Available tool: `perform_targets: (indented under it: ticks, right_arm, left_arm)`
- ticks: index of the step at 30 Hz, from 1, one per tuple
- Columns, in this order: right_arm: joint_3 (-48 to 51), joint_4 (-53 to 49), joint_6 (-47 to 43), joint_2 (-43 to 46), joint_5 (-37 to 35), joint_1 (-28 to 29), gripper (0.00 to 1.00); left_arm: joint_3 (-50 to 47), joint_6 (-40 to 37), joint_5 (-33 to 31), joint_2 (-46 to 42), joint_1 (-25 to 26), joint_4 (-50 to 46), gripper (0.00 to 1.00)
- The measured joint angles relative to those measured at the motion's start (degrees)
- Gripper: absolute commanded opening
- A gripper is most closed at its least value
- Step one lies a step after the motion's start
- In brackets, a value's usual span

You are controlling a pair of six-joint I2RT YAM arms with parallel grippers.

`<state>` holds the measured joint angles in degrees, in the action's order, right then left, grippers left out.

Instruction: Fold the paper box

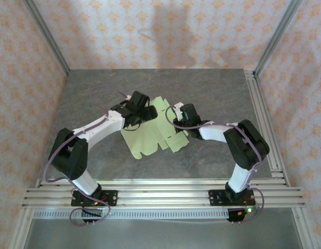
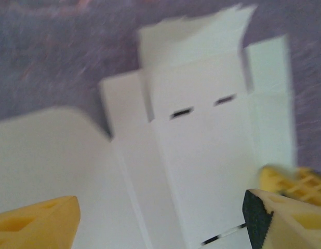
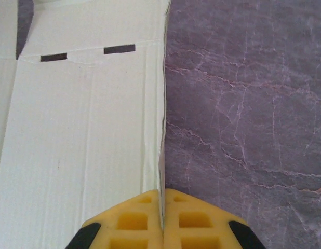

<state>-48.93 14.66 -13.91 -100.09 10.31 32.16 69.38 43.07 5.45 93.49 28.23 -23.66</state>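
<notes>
Top external: arms point(image 1: 98, 127) point(image 1: 223, 132) bent inward; left end effector point(image 1: 141, 110) apart, right end effector point(image 1: 177, 118) pinching paper box point(image 1: 146, 142).

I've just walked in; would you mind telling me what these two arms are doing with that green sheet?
Two robot arms are working on the paper box, a pale green die-cut sheet lying spread out on the grey table, not yet folded into a box. The right gripper is shut on one edge of the sheet, pinching it between its fingers. The left gripper hovers open over the sheet's slotted panels, holding nothing.
</notes>
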Motion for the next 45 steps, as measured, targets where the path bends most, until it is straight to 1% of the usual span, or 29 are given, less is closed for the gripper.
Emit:
perform_targets:
  ticks: [5, 6, 12, 17, 25, 29, 33, 35, 36, 40, 45]
  right_arm:
    - [1.9, 4.5, -5.5, 0.8, -3.6, 3.2, 0.00]
    - [1.9, 5.2, -6.3, 0.9, -4.2, 3.6, 0.00]
    - [2.0, 8.3, -11.0, 0.9, -8.7, 5.3, 0.00]
    - [2.2, 10.7, -14.0, 0.9, -12.1, 6.5, 0.00]
    - [2.2, 12.1, -17.0, 1.0, -15.1, 8.2, 0.00]
    - [2.2, 12.1, -17.3, 1.0, -15.7, 8.2, 0.00]
    - [2.2, 12.2, -17.5, 1.0, -16.4, 8.2, 0.00]
    - [2.2, 12.4, -17.7, 1.0, -16.8, 8.2, 0.00]
    - [2.2, 12.5, -17.7, 1.0, -17.0, 8.2, 0.00]
    - [2.2, 13.5, -18.0, 1.0, -17.3, 8.2, 0.00]
    - [2.2, 13.6, -18.8, 1.0, -17.5, 8.3, 0.00]
  left_arm:
    - [10.6, -2.2, 1.4, 1.7, -0.6, -3.6, 0.99]
    - [12.9, -2.8, 1.7, 2.5, -0.6, -4.1, 1.00]
    - [27.7, -9.0, 3.8, 9.5, -0.5, -10.3, 0.99]
    - [39.1, -13.7, 5.8, 17.9, -0.3, -15.9, 0.97]
    - [50.6, -17.8, 9.8, 29.8, 0.3, -22.0, 0.94]
    - [52.9, -18.6, 10.4, 32.0, 0.3, -24.4, 0.92]
    - [52.7, -18.5, 10.5, 32.0, 0.3, -25.2, 0.91]
    - [51.6, -18.1, 10.4, 31.8, 0.3, -25.2, 0.89]
    - [50.9, -17.7, 10.4, 31.6, 0.3, -25.2, 0.87]
    - [47.2, -15.9, 10.6, 30.4, 0.3, -25.1, 0.74]
    - [44.3, -12.8, 11.8, 29.1, 0.2, -23.0, 0.63]
